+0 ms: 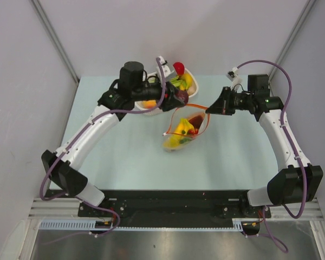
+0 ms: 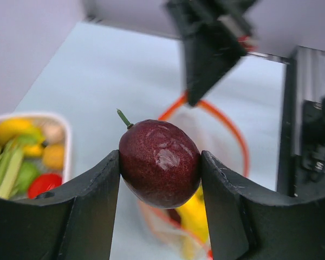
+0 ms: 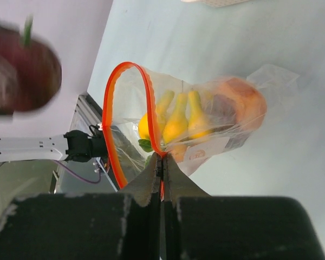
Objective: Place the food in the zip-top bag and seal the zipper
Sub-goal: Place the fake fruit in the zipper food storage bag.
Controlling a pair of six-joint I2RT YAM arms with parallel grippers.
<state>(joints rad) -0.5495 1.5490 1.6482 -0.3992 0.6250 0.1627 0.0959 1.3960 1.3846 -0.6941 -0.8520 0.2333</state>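
Note:
The clear zip-top bag (image 1: 184, 131) lies mid-table with its mouth held open, a yellow banana bunch (image 3: 176, 120) and small orange and red pieces inside. Its orange-red zipper (image 3: 112, 108) forms a loop. My right gripper (image 1: 208, 110) (image 3: 161, 164) is shut on the zipper strip at the mouth's right edge and holds it up. My left gripper (image 1: 180, 97) (image 2: 160, 181) is shut on a round dark purple-brown vegetable (image 2: 159, 162) with a green stem, held in the air just above the bag's mouth (image 2: 230, 130). The vegetable shows blurred in the right wrist view (image 3: 21, 76).
A white oval basket (image 1: 194, 82) stands behind the bag at the table's far side, partly under my left arm. It holds red, yellow and green toy produce (image 2: 21, 157). Grey walls close in the left, right and far sides.

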